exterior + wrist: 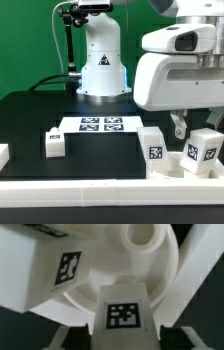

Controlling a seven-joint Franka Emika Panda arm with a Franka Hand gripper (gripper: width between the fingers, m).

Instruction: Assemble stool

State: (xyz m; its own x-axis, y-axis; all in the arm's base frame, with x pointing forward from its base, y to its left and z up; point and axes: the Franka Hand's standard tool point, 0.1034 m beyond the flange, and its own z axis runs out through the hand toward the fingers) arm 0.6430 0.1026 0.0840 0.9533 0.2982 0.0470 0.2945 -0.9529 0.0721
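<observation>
The tool (125, 338) is half closed and grips a leg (125, 311), which stands on the round seat (150, 255) at the exterior view's right of the desk (30, 115). The step seems to be fixing this leg; next it probably needs pressing or turning straight into its hole.

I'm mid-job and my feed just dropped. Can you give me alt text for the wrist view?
A white stool leg with a square black-and-white tag stands between the fingers of the gripper, apparently gripped. Close behind it is the round white seat with a circular recess. A second tagged leg, tilted, overlaps the seat's edge in the picture.
</observation>
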